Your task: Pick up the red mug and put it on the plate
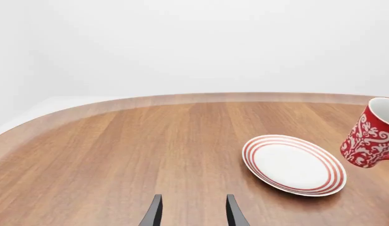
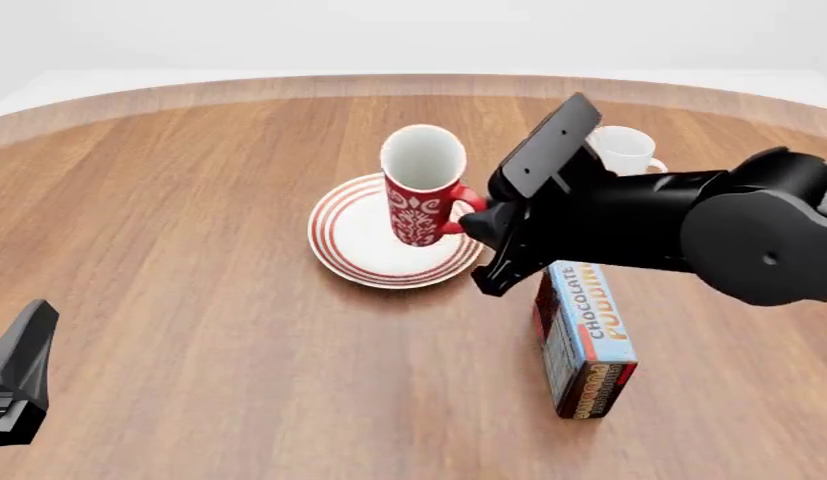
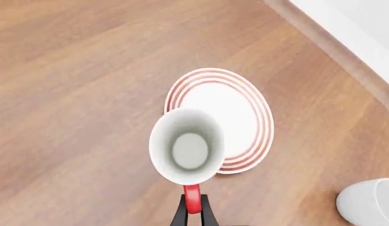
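The red mug (image 2: 423,195), patterned in white with a white inside, hangs slightly tilted over the plate (image 2: 360,235), a round white plate with red rings. My right gripper (image 2: 469,222) is shut on the mug's red handle. In the right wrist view the gripper (image 3: 193,209) clamps the handle, with the mug (image 3: 186,153) above the plate (image 3: 238,108). My left gripper (image 1: 193,212) is open and empty over bare table near the front left (image 2: 26,345). Its view shows the plate (image 1: 293,165) and the mug (image 1: 370,136) off to one side.
A plain white mug (image 2: 624,148) stands behind my right arm; it also shows in the right wrist view (image 3: 367,202). A chocolate pudding box (image 2: 587,335) lies under the right arm, to the right of the plate. The table's curved far edge (image 2: 413,85) runs across the back.
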Robot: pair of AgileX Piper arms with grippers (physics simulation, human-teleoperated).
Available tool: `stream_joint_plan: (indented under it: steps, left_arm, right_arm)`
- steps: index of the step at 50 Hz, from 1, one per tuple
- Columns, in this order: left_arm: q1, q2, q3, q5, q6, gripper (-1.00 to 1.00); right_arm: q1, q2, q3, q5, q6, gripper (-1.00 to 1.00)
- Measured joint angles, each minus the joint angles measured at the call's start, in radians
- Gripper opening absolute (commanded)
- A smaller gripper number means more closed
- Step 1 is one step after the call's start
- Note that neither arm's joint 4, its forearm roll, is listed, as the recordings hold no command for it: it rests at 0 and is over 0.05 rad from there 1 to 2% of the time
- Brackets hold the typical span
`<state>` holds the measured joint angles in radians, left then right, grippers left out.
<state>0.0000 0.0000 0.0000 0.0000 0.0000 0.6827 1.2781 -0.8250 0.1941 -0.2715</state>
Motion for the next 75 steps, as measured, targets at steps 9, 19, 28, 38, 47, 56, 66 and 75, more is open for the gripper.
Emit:
stream_joint_plan:
  steps: [9,19,28,38,47,56,66,75]
  left_arm:
    - [0.000,0.000,0.000,0.000,0.000,1.00]
    - [0.000,0.000,0.000,0.000,0.000,1.00]
    - [0.000,0.000,0.000,0.000,0.000,1.00]
    - [0.000,0.000,0.000,0.000,0.000,1.00]
    - [0.000,0.000,0.000,0.000,0.000,1.00]
    - [0.000,0.000,0.000,0.000,0.000,1.00]
    - [0.000,0.000,0.000,0.000,0.000,1.00]
    - [0.000,0.000,0.000,0.000,0.000,1.00]
  right_arm:
    - [-0.031,0.060,-0.065,-0.015,-0.014,-1.00]
    - [-0.056,0.129,-0.136,-0.032,-0.026,-1.00]
    - [-0.084,0.194,-0.183,-0.063,-0.033,-1.00]
    - [-0.112,0.268,-0.222,-0.104,-0.037,-1.00]
    - [-0.131,0.331,-0.263,-0.130,-0.036,-1.00]
    - [-0.139,0.382,-0.295,-0.149,-0.032,-1.00]
    - [-0.149,0.441,-0.318,-0.178,-0.029,-1.00]
    - [-0.155,0.502,-0.349,-0.193,-0.010,-1.00]
